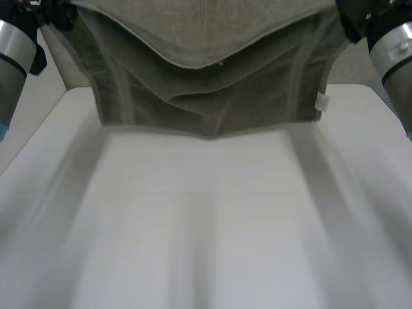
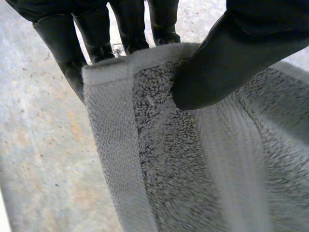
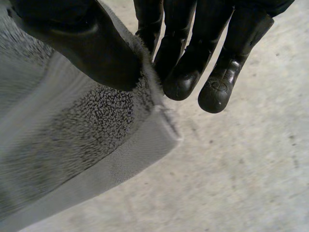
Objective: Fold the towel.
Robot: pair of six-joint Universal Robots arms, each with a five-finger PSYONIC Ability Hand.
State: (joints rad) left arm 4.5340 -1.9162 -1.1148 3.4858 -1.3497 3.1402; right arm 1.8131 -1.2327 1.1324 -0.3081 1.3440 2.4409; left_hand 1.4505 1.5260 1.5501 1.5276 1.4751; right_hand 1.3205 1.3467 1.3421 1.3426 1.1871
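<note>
A grey-green terry towel hangs in the air, spread wide above the table's far side. Its lower edge sags close to the white table, and a small white label sticks out at its right side. My left hand holds the towel's top left corner. In the left wrist view the thumb presses the towel against the fingers. My right hand holds the top right corner. There the thumb pinches the towel against the fingers.
A grey speckled floor lies below both hands, beyond the table. The white tabletop stretches bare from the towel's hanging edge to the near side.
</note>
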